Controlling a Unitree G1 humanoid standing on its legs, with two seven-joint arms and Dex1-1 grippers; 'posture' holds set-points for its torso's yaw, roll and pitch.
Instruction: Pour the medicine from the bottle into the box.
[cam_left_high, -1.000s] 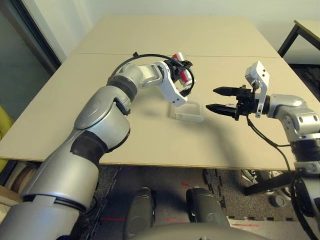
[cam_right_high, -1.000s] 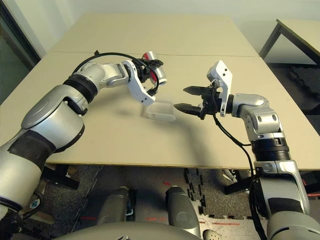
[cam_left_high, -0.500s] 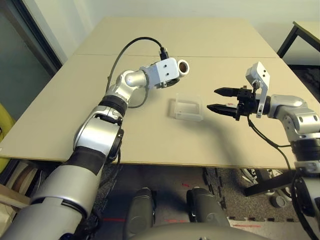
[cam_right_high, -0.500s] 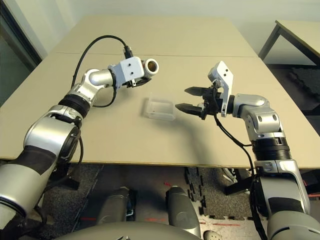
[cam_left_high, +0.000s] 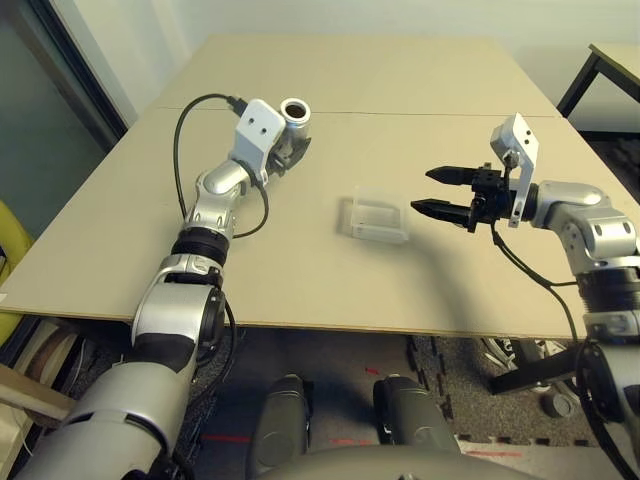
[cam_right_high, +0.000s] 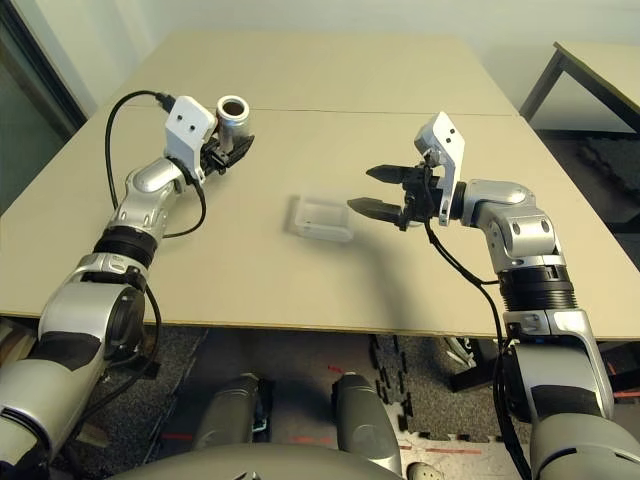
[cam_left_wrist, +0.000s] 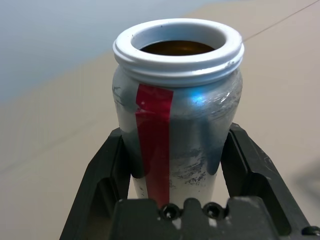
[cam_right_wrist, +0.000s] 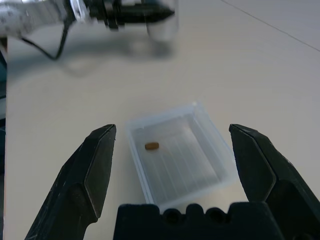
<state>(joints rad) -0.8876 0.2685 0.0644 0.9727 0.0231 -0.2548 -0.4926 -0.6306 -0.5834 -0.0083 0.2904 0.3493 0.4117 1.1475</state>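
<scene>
Capsule (cam_right_wrist: 152, 146) lies in box (cam_right_wrist: 175, 157) between right gripper's (cam_right_wrist: 172, 165) spread jaws.

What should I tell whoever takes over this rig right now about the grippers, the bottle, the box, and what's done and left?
Left gripper: shut on the bottle, held upright with its mouth open, no cap on, off to the left of the box.
Right gripper: open, holding nothing, hovering just right of the box.
Box: on the table between the two arms, with one small brown pill inside.
Done: a pill is in the box, and the bottle is upright.
Left: cannot tell whether more remains in the bottle; check, then set the bottle down.
</scene>
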